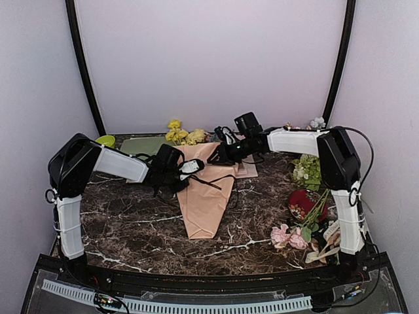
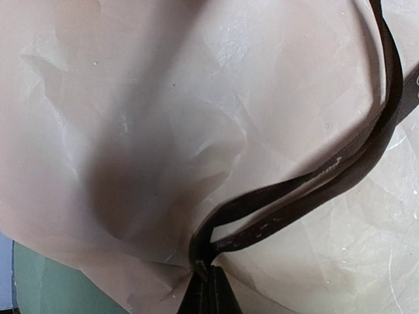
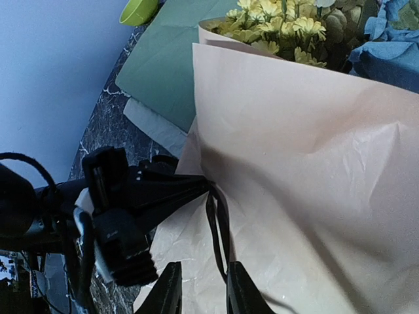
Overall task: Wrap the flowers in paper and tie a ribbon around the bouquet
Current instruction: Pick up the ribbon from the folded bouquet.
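The bouquet lies in the middle of the table as a peach-pink paper cone, narrow end towards me. Yellow flowers and a blue hydrangea head show above its wide end. My left gripper is shut on a loop of the thin dark ribbon against the cone's left side. The same ribbon runs over the paper beneath the fingers of my right gripper. That gripper's jaws stand apart over the paper. The left gripper pinches the ribbon just ahead of it.
A green sheet and a lime bowl lie at the back left. On the right are pale green-white flowers, a red object, pink roses and cream ribbons.
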Robot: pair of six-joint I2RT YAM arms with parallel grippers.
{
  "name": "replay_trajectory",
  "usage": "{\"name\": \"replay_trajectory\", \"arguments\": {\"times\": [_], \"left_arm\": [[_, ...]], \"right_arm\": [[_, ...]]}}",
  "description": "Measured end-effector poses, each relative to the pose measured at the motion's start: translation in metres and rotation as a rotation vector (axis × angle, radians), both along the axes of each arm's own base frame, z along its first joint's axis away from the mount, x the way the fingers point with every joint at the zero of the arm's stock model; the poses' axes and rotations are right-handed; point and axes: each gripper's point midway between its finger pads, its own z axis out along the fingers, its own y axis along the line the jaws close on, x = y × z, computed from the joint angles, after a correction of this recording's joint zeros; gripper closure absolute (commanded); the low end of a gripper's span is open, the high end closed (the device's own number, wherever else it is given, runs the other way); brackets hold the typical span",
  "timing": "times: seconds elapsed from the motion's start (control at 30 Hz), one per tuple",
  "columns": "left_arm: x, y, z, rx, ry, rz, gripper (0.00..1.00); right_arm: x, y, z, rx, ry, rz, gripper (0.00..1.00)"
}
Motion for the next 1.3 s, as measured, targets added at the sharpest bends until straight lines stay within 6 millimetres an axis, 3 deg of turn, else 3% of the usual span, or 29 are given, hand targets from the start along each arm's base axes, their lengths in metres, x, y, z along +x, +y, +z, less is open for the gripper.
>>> {"name": "replay_trajectory", "arguments": {"times": [0.17,0.4,0.87,1.13,1.3], "left_arm": [[0.0,0.0,-0.001,0.002,0.003,0.0,1.0],[0.0,-0.001,0.001,0.003,0.007,-0.002,1.0],[0.002,0.003,-0.002,0.003,0.019,0.003,1.0],[0.007,0.01,-0.002,0.005,0.029,0.017,1.0],[0.006,0.01,-0.002,0.008,0.032,0.017,1.0]], "right_arm": [[-0.019,-0.015,0.015,-0.018,-0.04,0.025,0.8],[-0.043,-0.029,-0.029,-0.103,0.03,0.066,0.8],[-0.046,-0.028,-0.066,-0.276,-0.086,0.129,0.76],[-0.052,-0.018,-0.071,-0.314,-0.142,0.173,0.74],[-0.051,-0.017,-0.073,-0.341,-0.17,0.173,0.82]]}}
